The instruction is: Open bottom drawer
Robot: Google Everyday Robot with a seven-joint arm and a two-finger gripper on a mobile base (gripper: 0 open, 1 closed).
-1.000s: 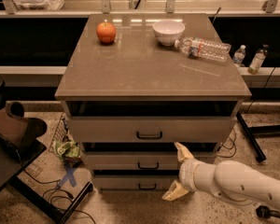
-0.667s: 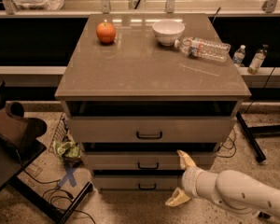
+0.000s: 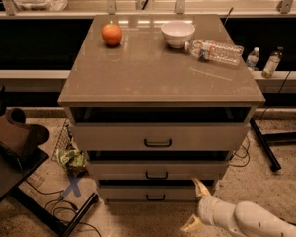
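The bottom drawer is the lowest and narrowest of three grey-beige fronts, with a small black bar handle. It sits nearly flush under the middle drawer. My gripper is at the bottom right, just right of and in front of the bottom drawer's right end. Its two cream fingers are spread apart, one pointing up near the drawer corner, the other low near the floor. It holds nothing.
The top drawer is closed. On the cabinet top are an orange, a white bowl and a lying water bottle. A dark chair and cables are at the left, a stand leg at the right.
My gripper and arm have dropped lower and slightly right, from beside the middle drawer down to the level of the bottom drawer. The drawers have not moved.
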